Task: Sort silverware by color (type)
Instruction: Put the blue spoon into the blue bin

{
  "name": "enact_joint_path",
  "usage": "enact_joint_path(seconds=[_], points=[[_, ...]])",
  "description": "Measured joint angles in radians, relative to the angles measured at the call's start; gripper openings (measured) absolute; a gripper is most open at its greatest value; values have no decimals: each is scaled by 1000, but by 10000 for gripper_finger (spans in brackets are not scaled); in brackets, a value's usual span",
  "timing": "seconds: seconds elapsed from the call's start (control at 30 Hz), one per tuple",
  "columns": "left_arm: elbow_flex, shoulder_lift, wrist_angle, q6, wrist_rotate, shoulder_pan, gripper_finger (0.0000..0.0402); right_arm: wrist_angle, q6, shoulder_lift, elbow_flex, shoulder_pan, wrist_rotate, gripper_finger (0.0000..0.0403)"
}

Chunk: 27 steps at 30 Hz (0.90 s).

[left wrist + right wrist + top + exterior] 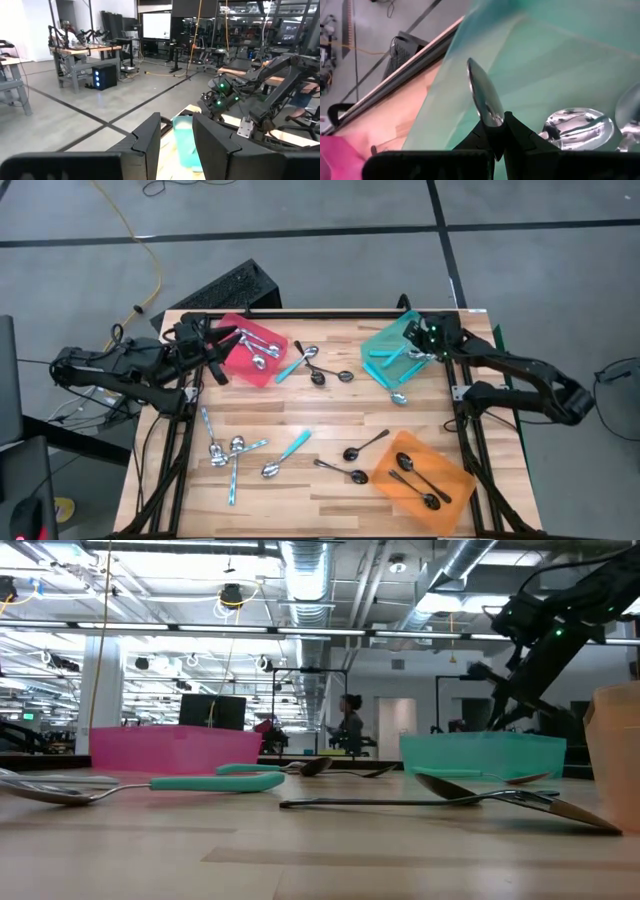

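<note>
Showing no readable writing, seemingly, anywhere.

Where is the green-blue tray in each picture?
High view: the teal tray sits at the table's far right, under the right gripper.
Low view: right of middle, behind a spoon.
Left wrist view: seen between the dark fingers.
Right wrist view: fills most of the picture, behind the held spoon.
Shared landmark: the right arm above it.

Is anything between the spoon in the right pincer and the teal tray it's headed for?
Nothing visible. The right pincer is shut on a spoon directly over the teal tray, with only open space below; spoons already in the tray lie to one side.
</note>
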Motion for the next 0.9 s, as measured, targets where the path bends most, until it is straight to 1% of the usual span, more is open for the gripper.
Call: enact_joint_path(seconds=[0.3, 0.57, 0.67, 0.9], points=[[0, 0, -26, 0, -1, 0, 100, -48, 99, 45, 2, 2, 68, 38], [0, 0, -27, 1, -57, 0, 100, -74, 96, 58, 0, -8, 78, 44], [0, 0, -27, 2, -78, 0, 100, -106, 137, 58, 0, -12, 83, 43], [0, 0, -27, 2, -87, 0, 100, -149, 169, 58, 0, -12, 126, 43]])
